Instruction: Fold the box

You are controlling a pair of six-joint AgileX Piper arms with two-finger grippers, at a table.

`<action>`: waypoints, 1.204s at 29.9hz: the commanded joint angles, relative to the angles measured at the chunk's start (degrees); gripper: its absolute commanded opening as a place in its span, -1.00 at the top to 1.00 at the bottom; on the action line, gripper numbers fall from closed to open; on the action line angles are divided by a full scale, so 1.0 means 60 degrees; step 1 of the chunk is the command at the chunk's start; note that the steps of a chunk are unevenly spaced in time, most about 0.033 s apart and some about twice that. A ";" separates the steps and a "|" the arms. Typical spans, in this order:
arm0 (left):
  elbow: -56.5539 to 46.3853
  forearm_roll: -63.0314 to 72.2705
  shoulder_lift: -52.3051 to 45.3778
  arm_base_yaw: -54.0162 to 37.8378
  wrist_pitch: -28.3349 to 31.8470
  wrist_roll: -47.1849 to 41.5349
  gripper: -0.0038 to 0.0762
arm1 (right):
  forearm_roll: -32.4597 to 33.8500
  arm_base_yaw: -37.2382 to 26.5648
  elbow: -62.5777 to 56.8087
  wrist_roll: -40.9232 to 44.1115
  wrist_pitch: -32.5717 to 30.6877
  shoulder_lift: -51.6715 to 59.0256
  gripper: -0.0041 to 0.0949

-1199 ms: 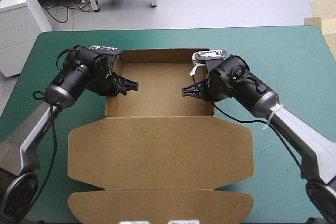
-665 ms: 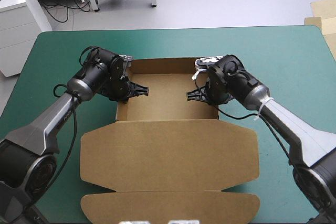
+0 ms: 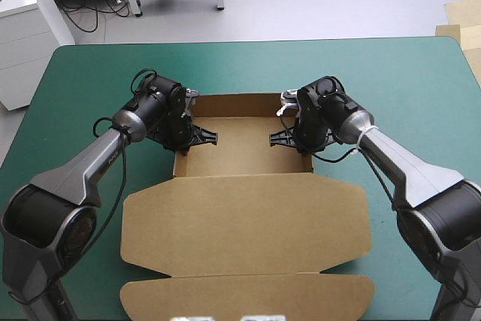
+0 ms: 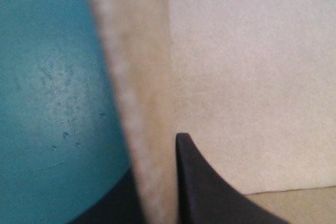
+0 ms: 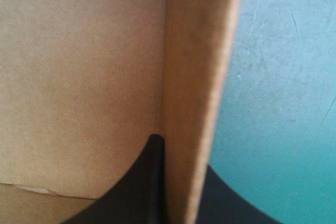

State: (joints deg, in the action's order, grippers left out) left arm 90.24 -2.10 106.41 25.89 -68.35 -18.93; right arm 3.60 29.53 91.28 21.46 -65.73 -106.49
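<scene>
Left jaws pinch the box [image 3: 240, 152] by its left wall, right jaws by its right wall; the lid [image 3: 244, 216] lies flat on the teal-green counter [image 3: 391, 73].

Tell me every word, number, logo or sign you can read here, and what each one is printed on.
None: no word, number, label or sign can be read in any view.
The box: plain brown board, no print on the tray or the flat lid.
The teal-green cover: no writing.
The black fingers gripping the box's side walls: no marking visible.
</scene>
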 commanded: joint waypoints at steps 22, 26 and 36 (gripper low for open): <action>0.0237 0.0436 -0.0104 0.0099 0.0650 0.2639 0.92 | 0.0404 0.0006 0.0349 -0.0547 0.0293 0.0177 0.11; 0.0237 0.0844 -0.0104 0.0099 0.0767 0.2706 0.90 | 0.0404 0.0006 0.0349 -0.0335 0.0246 0.0177 0.05; 0.0237 0.0878 -0.0104 0.0099 0.0998 0.2706 0.31 | 0.0502 0.0006 0.0349 -0.0130 -0.0197 0.0177 0.04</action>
State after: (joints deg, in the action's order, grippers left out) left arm 90.73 0.99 108.33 25.65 -63.83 -3.70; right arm 5.74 29.53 91.52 20.34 -67.68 -108.28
